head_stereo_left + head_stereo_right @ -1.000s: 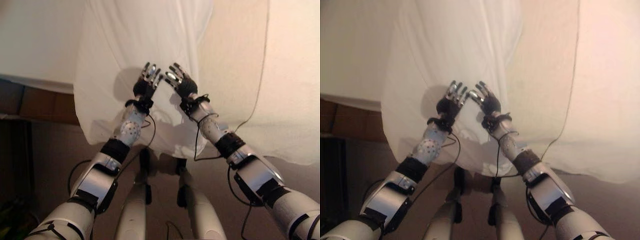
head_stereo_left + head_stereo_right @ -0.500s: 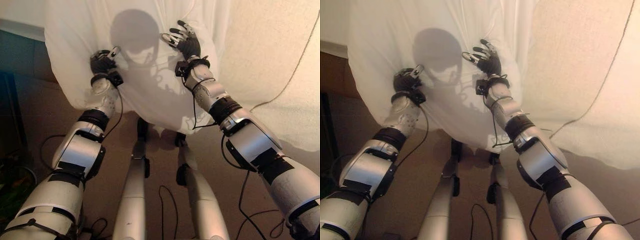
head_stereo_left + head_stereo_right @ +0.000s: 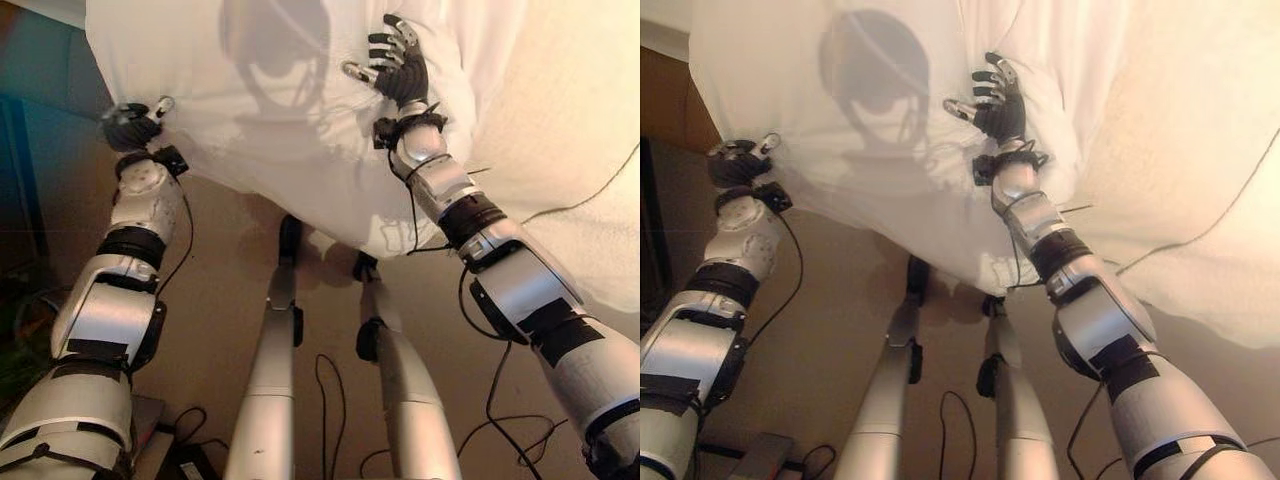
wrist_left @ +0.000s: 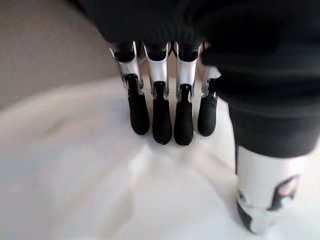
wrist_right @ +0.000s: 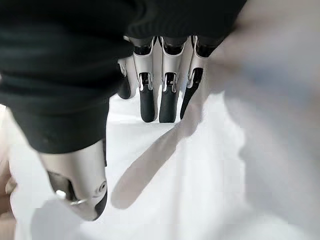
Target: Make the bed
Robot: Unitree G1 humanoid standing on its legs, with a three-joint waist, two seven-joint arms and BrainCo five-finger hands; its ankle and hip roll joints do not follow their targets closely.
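White sheet (image 3: 290, 130) draped over the bed (image 3: 560, 110) edge, hanging down toward the brown floor (image 3: 220, 290), all bunched and wrinkled along the lower hem. Cream blanket (image 3: 1200, 170) lying on the bed off to the right, sheet overlapping its near edge.

Left hand (image 3: 130, 125) out at the far left edge of the sheet, right where the fabric ends. From the head cameras, looks curled in against the cloth; in the left wrist view the fingers (image 4: 162, 120) point down with dark tips pressing into the white fabric, thumb off to the side. Can't tell for sure whether cloth is actually pinched there, so calling that one undecided.

Right hand (image 3: 400, 70) up higher on the sheet near the middle, well apart from the left. Fingers spread and relaxed, laid against the fabric, thumb sticking out to the side. Right wrist view backs that up: fingers (image 5: 167, 97) straight-ish, tips resting on the sheet, nothing gripped.
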